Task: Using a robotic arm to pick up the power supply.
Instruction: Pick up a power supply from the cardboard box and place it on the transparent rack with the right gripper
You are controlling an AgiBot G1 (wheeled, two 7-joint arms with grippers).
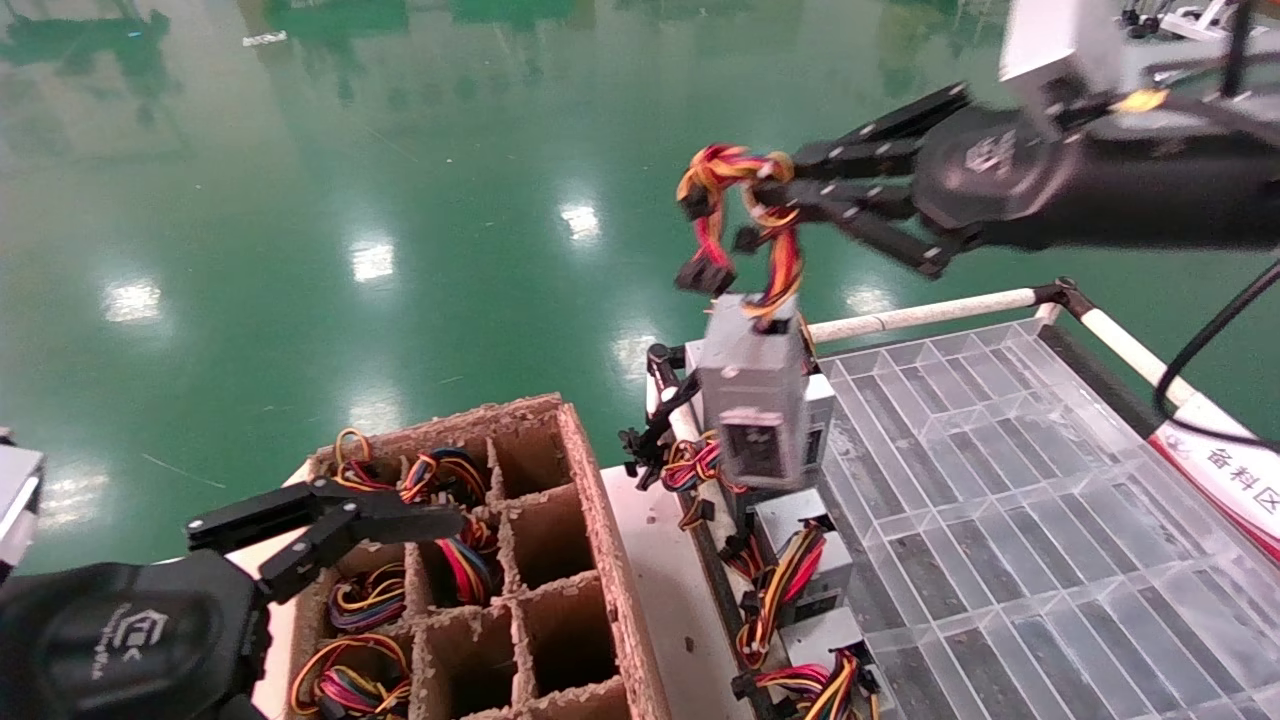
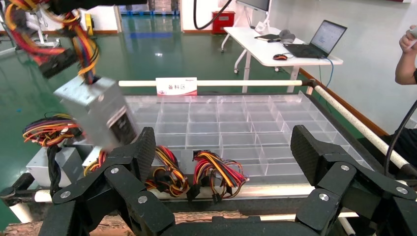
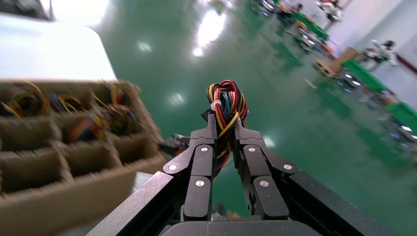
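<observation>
Grey metal caught the light in the head view, where the power supply (image 1: 762, 400) hung in the air below the right gripper (image 1: 765, 205), whose fingers were clamped together on its looped red, yellow and orange wires (image 1: 745, 215); the box dangled tilted, vent end down, above the far left corner of the clear divided tray (image 1: 1010, 480). Under it, more grey units (image 1: 800, 560) lay in a row along that tray's edge, and to the left of those stood the cardboard crate (image 1: 545, 560) of cells, some holding coiled wires. The left gripper (image 1: 330, 530) hovered over the crate's near cells with its fingers apart, holding nothing. From the left wrist view, the same open fingers (image 2: 307, 155) framed the tray, with the hanging power supply (image 2: 98, 115) up beyond one fingertip and wire bundles (image 2: 216, 172) lying between them farther off. From the right wrist view, the two fingers (image 3: 204, 150) pressed against either side of the wire loop (image 3: 227, 105), which stuck out past their tips over the green floor (image 3: 305, 98), the crate blurred off to one side.
</observation>
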